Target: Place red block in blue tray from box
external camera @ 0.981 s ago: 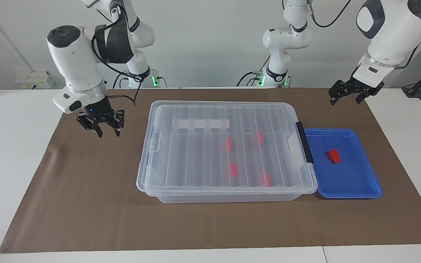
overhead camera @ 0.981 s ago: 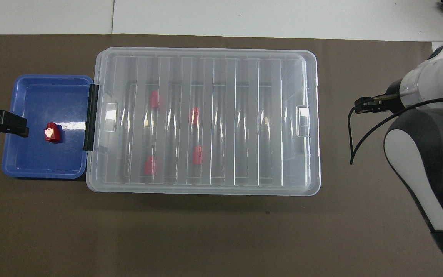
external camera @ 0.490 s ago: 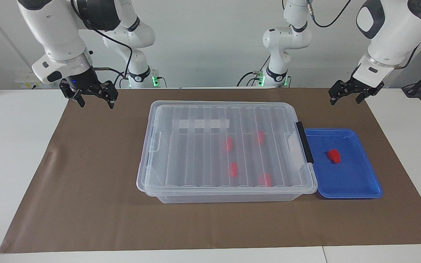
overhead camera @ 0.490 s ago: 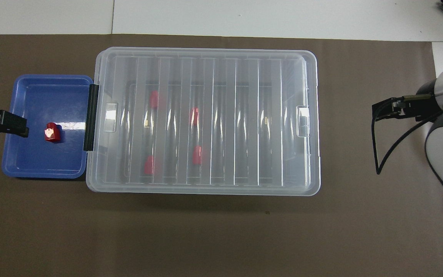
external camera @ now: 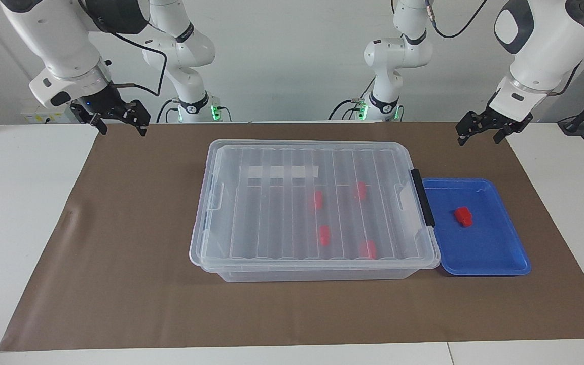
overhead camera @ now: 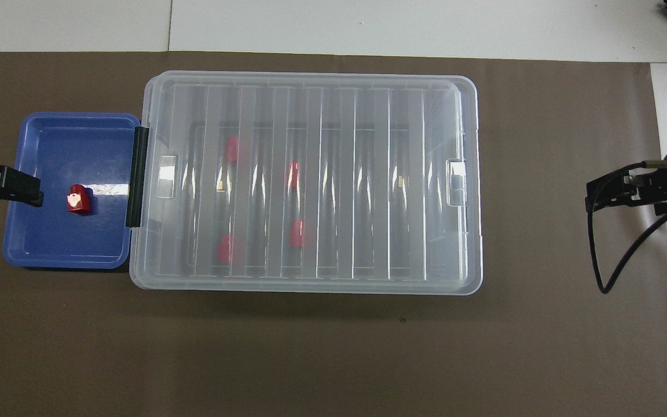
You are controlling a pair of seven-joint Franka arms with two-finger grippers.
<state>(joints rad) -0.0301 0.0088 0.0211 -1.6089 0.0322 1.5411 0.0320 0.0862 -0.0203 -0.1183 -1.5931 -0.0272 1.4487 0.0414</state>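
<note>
Since a second ago the right gripper [external camera: 117, 119] has risen and pulled away from the box [external camera: 312, 210], from high over the mat [external camera: 119, 263] to the middle of its edge at the right arm's end; its fingers have spread and hold nothing. The left gripper [external camera: 484, 129] has not moved, hanging open and empty above the tray [external camera: 495, 253]. The block [external camera: 463, 216] lies in the tray near its middle. The lid is on the box, four other red blocks [external camera: 324, 234] inside. The tray touches the box at the left arm's end.
</note>
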